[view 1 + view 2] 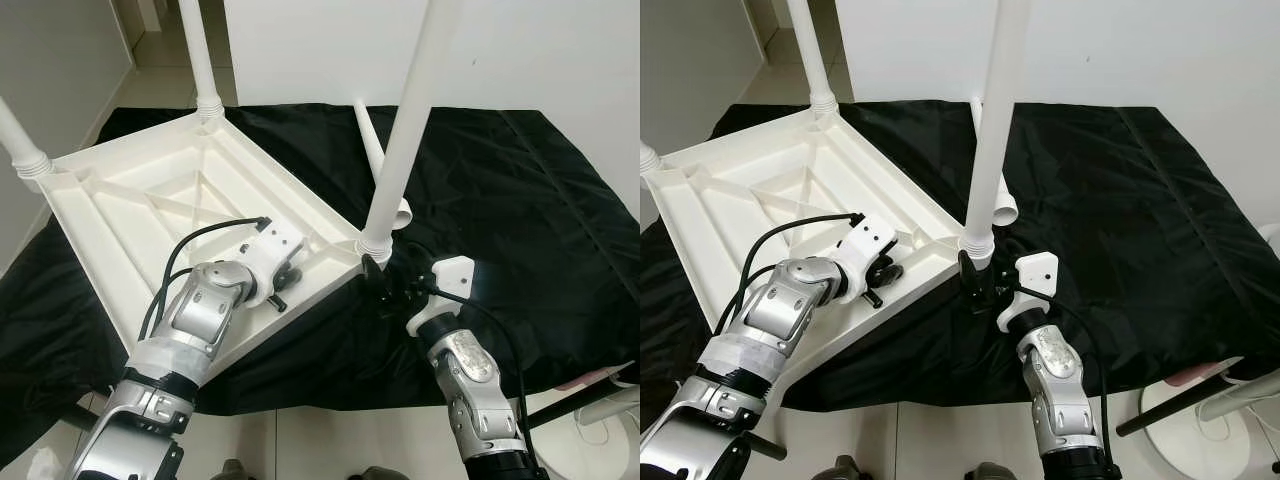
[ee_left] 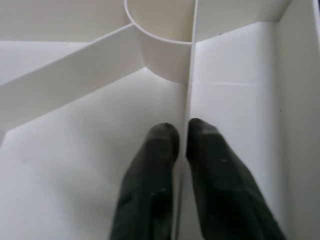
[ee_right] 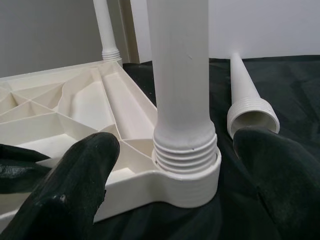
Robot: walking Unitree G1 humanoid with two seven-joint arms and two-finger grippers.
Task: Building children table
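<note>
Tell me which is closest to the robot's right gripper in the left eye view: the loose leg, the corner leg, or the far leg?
1. Corner leg, right at the right gripper.
2. Loose leg, lying on the cloth behind.
3. Far leg, at the tabletop's back corner.

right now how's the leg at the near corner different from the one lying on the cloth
The near-corner leg stands upright, its threaded end seated in the upturned tabletop's corner socket. The loose leg lies on the black cloth, its open threaded end bare and joined to nothing. The right gripper has its open fingers either side of the standing leg's base; nothing holds the loose one. Both are white, tapered plastic.
</note>
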